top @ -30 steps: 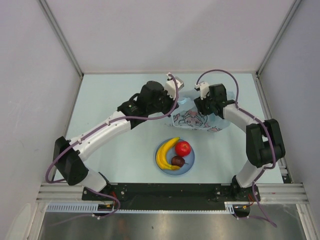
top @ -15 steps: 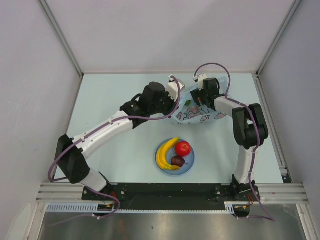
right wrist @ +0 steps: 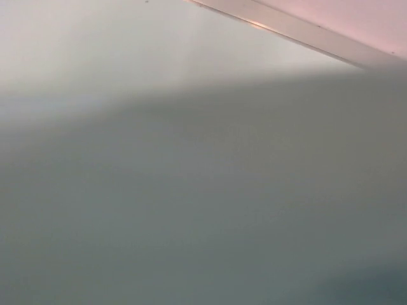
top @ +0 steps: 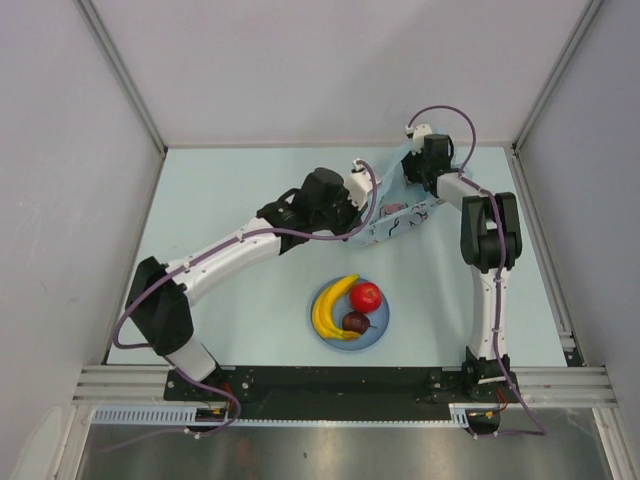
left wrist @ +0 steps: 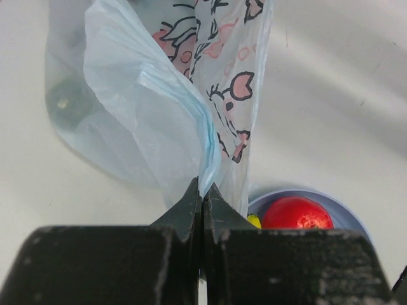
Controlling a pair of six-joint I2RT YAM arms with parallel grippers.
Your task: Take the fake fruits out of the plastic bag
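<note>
Pale blue bench (top: 220, 200), white-walled cell.

**Left jaws:** pinched fully together on a gathered fold of the plastic bag (left wrist: 191, 82). The bag runs straight ahead of them, printed side to their right.

**Contents:** a dark greenish round fruit (left wrist: 67, 105) shows through the film, ahead and to the left of the left jaws, in the bag's belly. No other fruit inside can be made out.

**Long axis:** from above, the bag is a narrow band running from the left jaws toward the right jaws, which sit at its far end.

**Right jaws:** opening cannot be told. Their own camera gives only blur, and the overhead view does not show whether they hold film.

**Plate:** the blue plate (top: 382, 322) lies back toward the arm bases from both jaws, well apart from the bag. It carries the banana (top: 333, 305), a red fruit (top: 366, 296) and a dark fruit (top: 355, 321).

**Judgement:** the left jaws are nearer the bagged fruit but are committed to their grip. Removal likely falls to the right arm (top: 487, 235), and I cannot tell where the bag's mouth is.

**Change over the last second:**
- The bag lay broad with its print showing, and is now drawn narrow.
- The right arm was bent with its elbow out, and is now stretched toward the far wall.
- The left arm (top: 250, 245) has reached further across.
- The plate's load is unchanged.
</note>
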